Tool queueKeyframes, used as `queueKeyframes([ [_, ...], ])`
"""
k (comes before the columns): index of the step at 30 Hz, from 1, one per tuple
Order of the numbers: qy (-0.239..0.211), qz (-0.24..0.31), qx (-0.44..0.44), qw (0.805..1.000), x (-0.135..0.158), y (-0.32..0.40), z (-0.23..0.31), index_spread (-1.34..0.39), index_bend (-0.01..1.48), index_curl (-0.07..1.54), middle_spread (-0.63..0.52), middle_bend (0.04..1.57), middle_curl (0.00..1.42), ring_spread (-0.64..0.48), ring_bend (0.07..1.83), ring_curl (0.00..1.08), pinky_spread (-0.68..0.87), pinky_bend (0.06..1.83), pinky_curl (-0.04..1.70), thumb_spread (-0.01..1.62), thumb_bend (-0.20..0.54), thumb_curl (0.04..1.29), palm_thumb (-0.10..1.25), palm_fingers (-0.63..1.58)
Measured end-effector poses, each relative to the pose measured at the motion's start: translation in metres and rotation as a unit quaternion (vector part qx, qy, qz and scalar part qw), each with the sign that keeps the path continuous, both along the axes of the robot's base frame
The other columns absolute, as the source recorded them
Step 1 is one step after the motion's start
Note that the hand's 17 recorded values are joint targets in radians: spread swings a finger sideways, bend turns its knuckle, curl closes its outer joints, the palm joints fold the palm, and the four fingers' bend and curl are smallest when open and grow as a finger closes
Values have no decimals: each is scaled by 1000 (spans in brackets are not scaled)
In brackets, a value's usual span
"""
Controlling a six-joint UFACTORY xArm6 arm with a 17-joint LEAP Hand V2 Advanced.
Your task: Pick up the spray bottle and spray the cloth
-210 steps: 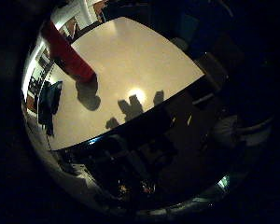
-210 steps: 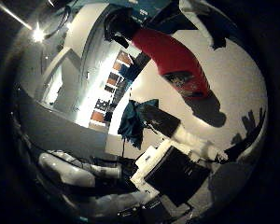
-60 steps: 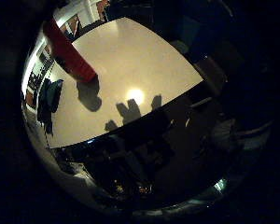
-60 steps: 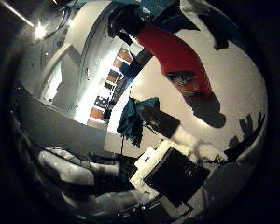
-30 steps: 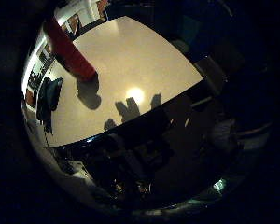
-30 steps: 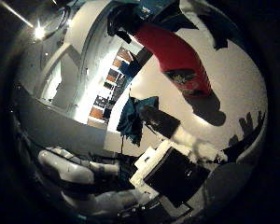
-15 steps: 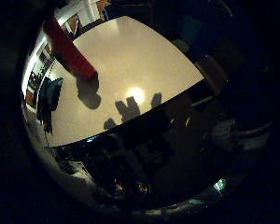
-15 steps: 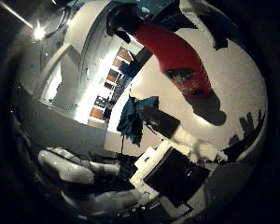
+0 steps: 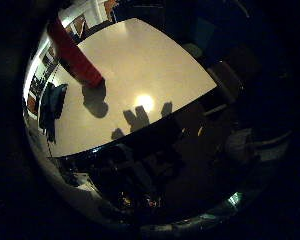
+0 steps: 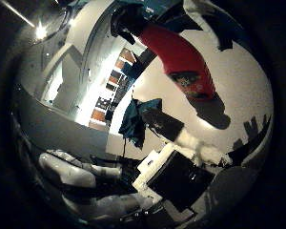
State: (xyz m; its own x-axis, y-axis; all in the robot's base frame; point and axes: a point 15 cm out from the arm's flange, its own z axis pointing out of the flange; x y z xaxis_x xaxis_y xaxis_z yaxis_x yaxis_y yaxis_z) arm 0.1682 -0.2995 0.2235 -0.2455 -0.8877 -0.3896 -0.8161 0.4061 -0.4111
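Note:
A red spray bottle (image 10: 181, 59) with a black trigger top (image 10: 129, 24) stands on the white table (image 9: 150, 65). The little finger side palm view shows it near the table's far corner (image 9: 75, 57). A dark teal cloth (image 10: 138, 116) lies crumpled at the table's edge, a little away from the bottle. My right hand (image 10: 176, 170) hovers high above the table, away from both. Its white and black fingers (image 10: 208, 151) reach out straight and hold nothing. Its spread shadow (image 9: 140, 115) falls on the table near the front edge.
Chairs (image 9: 227, 75) stand beside the table's side edge. The floor and dark clutter (image 9: 140, 185) lie beyond the front edge. Shelves and a bright ceiling light (image 10: 38, 33) show in the room behind the bottle.

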Motion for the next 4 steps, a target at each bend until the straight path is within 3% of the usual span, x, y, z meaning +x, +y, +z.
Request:
queueKeyframes([
  [4,0,0,0,1000,0,0,0,-365,249,844,-43,194,452,19,248,379,340,199,289,1081,-22,312,555,492],
])
